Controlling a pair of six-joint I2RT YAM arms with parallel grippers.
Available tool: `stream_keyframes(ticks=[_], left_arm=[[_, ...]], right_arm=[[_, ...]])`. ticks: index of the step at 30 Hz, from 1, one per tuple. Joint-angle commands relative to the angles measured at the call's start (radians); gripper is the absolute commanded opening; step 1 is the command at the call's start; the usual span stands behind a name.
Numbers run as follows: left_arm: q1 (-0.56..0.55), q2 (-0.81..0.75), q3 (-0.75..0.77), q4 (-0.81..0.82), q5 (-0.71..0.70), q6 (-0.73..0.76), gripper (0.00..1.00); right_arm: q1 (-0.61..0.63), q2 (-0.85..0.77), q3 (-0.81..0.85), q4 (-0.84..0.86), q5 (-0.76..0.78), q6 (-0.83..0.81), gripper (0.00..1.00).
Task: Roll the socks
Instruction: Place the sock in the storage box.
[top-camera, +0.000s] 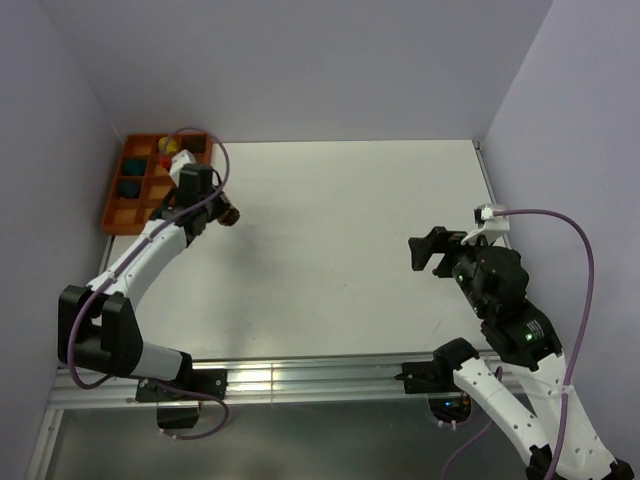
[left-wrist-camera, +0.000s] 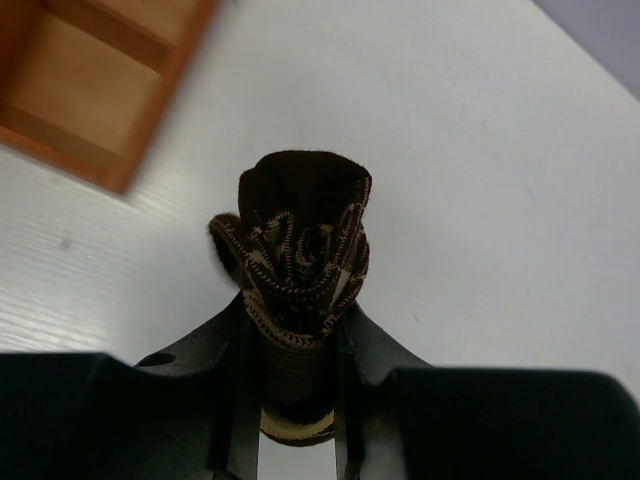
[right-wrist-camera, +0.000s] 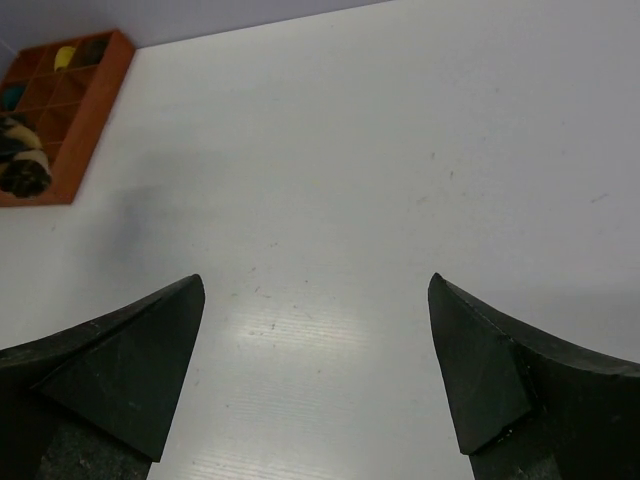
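The socks (left-wrist-camera: 300, 245) are already wound into one tight brown-and-tan bundle, and my left gripper (left-wrist-camera: 295, 335) has it clamped between its fingers, closed most of the way onto the fabric. From above, the bundle (top-camera: 229, 215) sits off the tip of that gripper (top-camera: 222, 213), over the white surface (top-camera: 330, 250) and just beside the right-hand edge of the orange tray (top-camera: 112, 218). It hangs well clear of the surface.

As I read it, the rolling itself is finished: the roll is compact, with the dark cuff showing at its far end and no loose tail visible. What seems left is to carry it over the tray wall, pick a free compartment and let go. I see no unrolled sock anywhere on the surface.

My right gripper (right-wrist-camera: 315, 370) is spread wide and holds nothing, hovering over bare surface (right-wrist-camera: 330, 200) well apart from the bundle; from above it (top-camera: 425, 250) is on the right side.

By count: one rolled bundle, one tray, two grippers. In the tray I make out two teal balls (top-camera: 133, 187) and one yellow ball (top-camera: 168, 147); the other compartments are too small for me to read.
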Motion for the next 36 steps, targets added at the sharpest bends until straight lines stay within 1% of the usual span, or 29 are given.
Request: stream_keyframes(ticks=[1,5,7,9,10,11,16,22,25,36], left_arm=[[0.128,0.02,0.103,-0.072,0.001,0.08,0.0],[0.249,0.104,0.207,-0.071,0.011,0.091,0.0],[0.298,0.144,0.22,-0.023,-0.01,0.088,0.0],[0.309,0.193,0.232,0.021,-0.036,0.088,0.0],[0.346,0.213,0.241,0.029,-0.041,0.085,0.0],[0.355,0.233,0.258,0.035,-0.05,0.084,0.0],[0.381,0.343,0.307,0.05,-0.079,0.102,0.0],[0.383,0.422,0.315,0.087,-0.095,0.136,0.0],[0.383,0.443,0.319,0.09,-0.07,0.139,0.0],[0.384,0.393,0.281,0.153,0.154,0.079,0.0]], right_arm=[[-0.005,-0.029,0.034,-0.017,0.064,-0.043,1.0],[-0.003,-0.063,0.01,-0.023,0.058,-0.045,1.0],[-0.003,-0.075,-0.004,-0.025,0.064,-0.051,1.0],[-0.002,-0.09,-0.025,-0.017,0.074,-0.057,1.0],[-0.003,-0.096,-0.032,-0.011,0.071,-0.056,1.0],[-0.003,-0.101,-0.041,-0.007,0.066,-0.057,1.0],[-0.003,-0.084,-0.041,0.001,0.052,-0.063,1.0],[-0.003,-0.075,-0.064,0.02,0.046,-0.065,1.0],[-0.003,-0.072,-0.068,0.023,0.046,-0.066,1.0],[-0.003,-0.067,-0.079,0.03,0.049,-0.068,1.0]])
